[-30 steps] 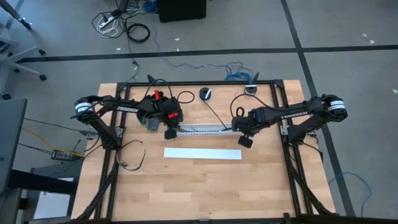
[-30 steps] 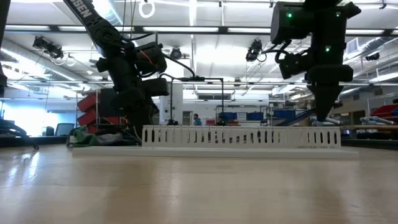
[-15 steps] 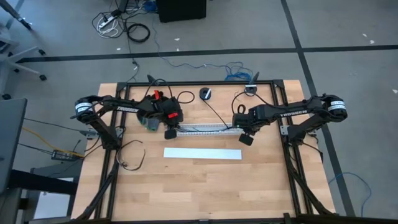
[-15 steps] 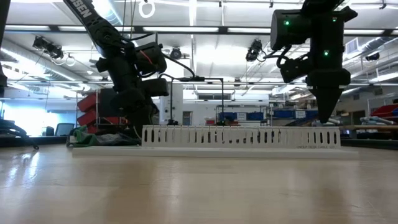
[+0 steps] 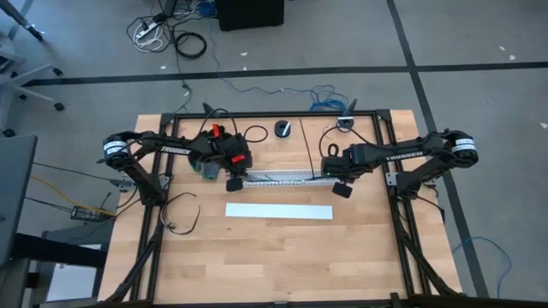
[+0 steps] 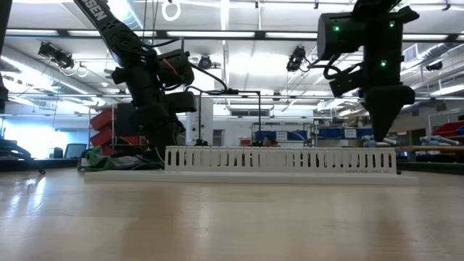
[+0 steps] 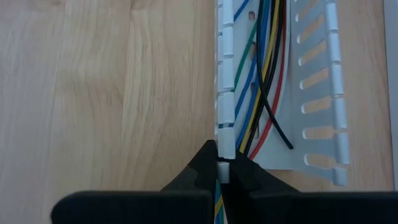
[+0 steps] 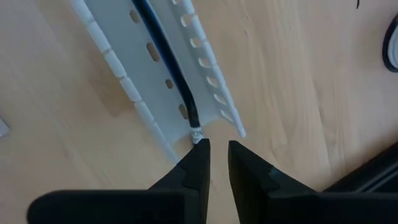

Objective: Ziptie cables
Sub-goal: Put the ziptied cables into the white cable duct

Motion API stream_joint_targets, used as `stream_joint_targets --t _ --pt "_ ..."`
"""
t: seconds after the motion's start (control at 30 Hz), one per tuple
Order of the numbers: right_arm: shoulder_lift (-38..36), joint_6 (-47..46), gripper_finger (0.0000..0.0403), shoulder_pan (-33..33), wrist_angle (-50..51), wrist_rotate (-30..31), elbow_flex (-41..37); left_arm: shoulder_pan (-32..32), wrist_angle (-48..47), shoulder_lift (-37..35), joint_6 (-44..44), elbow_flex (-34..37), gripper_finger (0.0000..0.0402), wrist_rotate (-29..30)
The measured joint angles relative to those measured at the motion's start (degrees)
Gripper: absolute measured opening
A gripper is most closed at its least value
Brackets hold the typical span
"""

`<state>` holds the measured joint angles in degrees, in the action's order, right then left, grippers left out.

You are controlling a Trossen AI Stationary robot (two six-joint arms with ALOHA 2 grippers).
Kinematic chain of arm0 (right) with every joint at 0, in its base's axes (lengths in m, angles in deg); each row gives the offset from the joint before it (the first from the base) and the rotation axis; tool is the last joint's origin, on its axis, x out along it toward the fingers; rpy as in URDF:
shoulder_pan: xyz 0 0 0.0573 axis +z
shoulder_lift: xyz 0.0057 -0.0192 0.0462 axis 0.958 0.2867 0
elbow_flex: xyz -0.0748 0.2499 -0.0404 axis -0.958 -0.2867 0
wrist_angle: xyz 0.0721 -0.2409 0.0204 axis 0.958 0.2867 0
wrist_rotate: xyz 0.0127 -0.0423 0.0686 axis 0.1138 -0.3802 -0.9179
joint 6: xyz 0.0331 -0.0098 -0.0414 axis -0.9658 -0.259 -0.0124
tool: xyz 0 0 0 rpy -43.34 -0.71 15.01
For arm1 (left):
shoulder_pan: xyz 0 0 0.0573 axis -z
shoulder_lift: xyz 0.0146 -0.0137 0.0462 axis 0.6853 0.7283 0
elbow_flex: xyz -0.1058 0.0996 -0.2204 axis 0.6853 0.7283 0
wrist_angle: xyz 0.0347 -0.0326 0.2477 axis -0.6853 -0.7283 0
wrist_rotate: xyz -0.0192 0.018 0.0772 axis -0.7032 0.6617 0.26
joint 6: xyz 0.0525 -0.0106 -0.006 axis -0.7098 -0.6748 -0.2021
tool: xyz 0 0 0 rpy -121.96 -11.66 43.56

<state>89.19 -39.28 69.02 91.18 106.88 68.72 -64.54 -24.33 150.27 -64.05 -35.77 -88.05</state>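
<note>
White plastic, slotted like a comb along both walls, is lying between our two grippers: the duct (image 5: 281, 177) is running lengthwise from one to the other across the pale wooden table (image 5: 282, 248). Our left gripper (image 7: 221, 171) is sitting at its own end of the duct, fingers pinched shut on one tooth of the near wall, with coloured wire passing under the tips. The cables (image 7: 264, 74) are stretching straight ahead of it inside the channel, long axis matching the duct's: thin smooth strands, blue, yellow, red, green and black, the black one curving out toward the far wall. Our right gripper (image 8: 215, 155) is hovering just past the duct's opposite end, fingers slightly parted and holding nothing; a dark sheathed cable end with a small white tip is pointing at it. A flat white strip (image 5: 278, 211) is lying parallel, nearer the table's front edge and clear of both grippers.
</note>
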Motion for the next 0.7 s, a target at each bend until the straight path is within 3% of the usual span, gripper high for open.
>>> stream_joint_targets --t 0.37,0.7 --pt "-0.02 -0.03 0.0046 0.59 -3.99 -0.5 0.0 0.0 -0.04 -0.48 -0.87 0.13 0.0 0.04" --pt "-0.13 7.54 0.0032 -3.67 -26.68 -7.22 0.0 0.0 -0.11 -0.72 -0.94 0.13 0.0 -0.85"
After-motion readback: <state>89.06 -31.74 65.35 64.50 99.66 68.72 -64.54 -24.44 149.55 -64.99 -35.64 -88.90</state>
